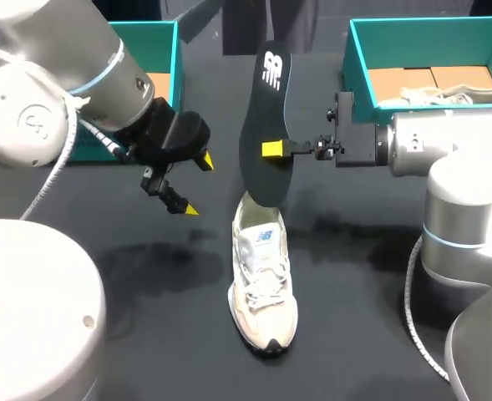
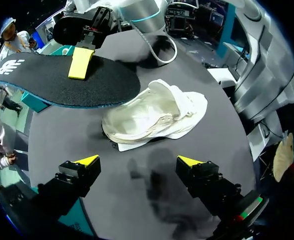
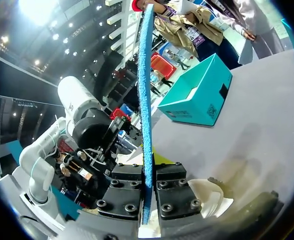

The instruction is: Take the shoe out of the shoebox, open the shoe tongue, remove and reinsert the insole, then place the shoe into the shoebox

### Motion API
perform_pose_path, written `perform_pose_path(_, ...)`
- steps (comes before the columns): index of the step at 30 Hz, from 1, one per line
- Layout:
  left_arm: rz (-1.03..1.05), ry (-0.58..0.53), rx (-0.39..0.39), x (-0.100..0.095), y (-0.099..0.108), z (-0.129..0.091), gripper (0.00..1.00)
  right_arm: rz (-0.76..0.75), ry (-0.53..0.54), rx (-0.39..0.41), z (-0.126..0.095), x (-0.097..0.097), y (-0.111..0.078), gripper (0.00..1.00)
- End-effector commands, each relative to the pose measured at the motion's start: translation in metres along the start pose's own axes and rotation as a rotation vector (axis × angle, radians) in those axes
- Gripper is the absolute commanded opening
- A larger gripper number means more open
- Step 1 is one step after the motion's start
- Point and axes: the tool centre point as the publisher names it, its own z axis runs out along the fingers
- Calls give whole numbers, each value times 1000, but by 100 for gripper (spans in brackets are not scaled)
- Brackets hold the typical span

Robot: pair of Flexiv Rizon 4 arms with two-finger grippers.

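Clamped edge-on in the right end effector (image 3: 147, 187) is the black insole (image 3: 146, 75), both fingers pressing its flat faces near mid-length, so that it hangs nearly upright above the worktop (image 1: 354, 292) with its heel end up and its toe end down. Directly below it the pale shoe (image 1: 261, 284) stands on its sole at the middle of the worktop, toe toward the robot and heel away; the insole's lower end sits over the heel opening, though I cannot tell whether it touches. The left end effector (image 1: 198, 185) hovers just beside the insole, above bare worktop, fingers spread wide and holding nothing. With the insole out of the shoe, I judge the removal done and the reinsertion to be the step in hand. The next move probably calls for tipping the toe end into the opening and sliding it forward under the tongue, with the free arm steadying the shoe. Matte black covers the worktop, with faint smudges near the shoe. At its far edge stand the left shoebox (image 1: 145, 38) and the right shoebox (image 1: 362, 75), both teal; the right one holds what looks like a second pale shoe (image 1: 471, 93).
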Motion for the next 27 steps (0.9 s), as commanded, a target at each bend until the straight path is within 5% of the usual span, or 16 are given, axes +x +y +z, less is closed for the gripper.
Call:
perform_pose_path(1,-18,-8,-27,-1,7,25,100,-18,27,2,13,-9,-5,0)
perform_pose_path(14,-38,17,-11,7,20,53,100,-66,86,6,25,-25,-21,0)
perform_pose_path(27,-38,17,-11,7,20,53,100,-66,86,6,25,-25,-21,0)
